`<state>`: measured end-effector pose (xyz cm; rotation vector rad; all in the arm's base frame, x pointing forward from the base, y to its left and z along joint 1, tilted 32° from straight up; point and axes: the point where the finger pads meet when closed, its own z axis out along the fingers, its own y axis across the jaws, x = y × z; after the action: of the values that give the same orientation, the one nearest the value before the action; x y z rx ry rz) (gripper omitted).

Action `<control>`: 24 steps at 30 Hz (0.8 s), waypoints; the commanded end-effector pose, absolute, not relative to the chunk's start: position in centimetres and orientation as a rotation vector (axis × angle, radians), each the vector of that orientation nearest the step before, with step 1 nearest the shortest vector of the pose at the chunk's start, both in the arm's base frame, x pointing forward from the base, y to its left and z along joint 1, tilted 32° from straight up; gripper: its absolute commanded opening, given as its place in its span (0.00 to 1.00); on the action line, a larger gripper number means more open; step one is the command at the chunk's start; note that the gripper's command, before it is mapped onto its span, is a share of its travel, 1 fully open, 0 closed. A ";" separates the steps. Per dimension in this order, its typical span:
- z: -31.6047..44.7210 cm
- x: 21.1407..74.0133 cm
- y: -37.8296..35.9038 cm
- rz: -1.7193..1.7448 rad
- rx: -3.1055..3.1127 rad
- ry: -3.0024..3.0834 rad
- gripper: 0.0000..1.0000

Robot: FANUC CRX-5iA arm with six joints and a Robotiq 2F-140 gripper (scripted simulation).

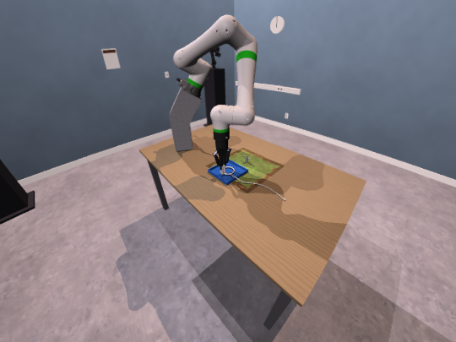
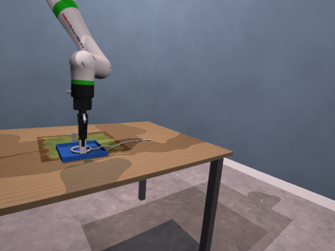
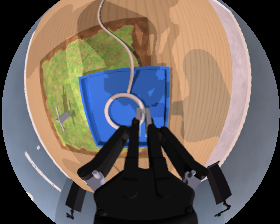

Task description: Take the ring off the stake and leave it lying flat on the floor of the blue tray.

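Note:
The pale ring (image 1: 234,171) (image 2: 72,150) (image 3: 107,111) lies about level inside the blue tray (image 1: 241,171) (image 2: 68,157) (image 3: 150,80), low at its floor. Whether it touches the floor all round cannot be told. My gripper (image 1: 224,172) (image 2: 82,150) (image 3: 142,113) points straight down into the tray and is shut on the ring's side, at the right of the loop in the wrist view. A pale cord (image 1: 263,185) (image 2: 130,142) (image 3: 120,40) runs from the ring over the tray wall. The grey stake (image 1: 247,159) (image 2: 74,137) (image 3: 62,118) stands bare beside the tray, with a thin crosspiece.
A green and brown mat (image 1: 267,167) (image 2: 46,142) (image 3: 54,82) lies under the stake and beside the tray. The cord's far end rests on the wooden table (image 1: 312,214) (image 2: 174,150) (image 3: 205,30). The tray's low walls stand around the fingertips.

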<state>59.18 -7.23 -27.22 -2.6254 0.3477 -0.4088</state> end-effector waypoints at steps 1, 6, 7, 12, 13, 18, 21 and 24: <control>-27.2 59.2 -7.3 -0.411 -2.626 0.348 0.10; -27.2 59.2 -7.3 -0.411 -2.626 0.348 0.10; -27.2 59.2 -7.3 -0.411 -2.626 0.348 0.10; -27.2 59.2 -7.3 -0.411 -2.626 0.348 0.24; -27.2 59.2 -7.3 -0.411 -2.626 0.348 0.24; -27.2 59.2 -7.3 -0.411 -2.626 0.348 0.24; -27.2 59.2 -7.3 -0.411 -2.626 0.348 0.24; -27.2 59.2 -7.3 -0.411 -2.626 0.348 0.24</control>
<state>59.18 -7.23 -27.22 -2.6255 0.3477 -0.4088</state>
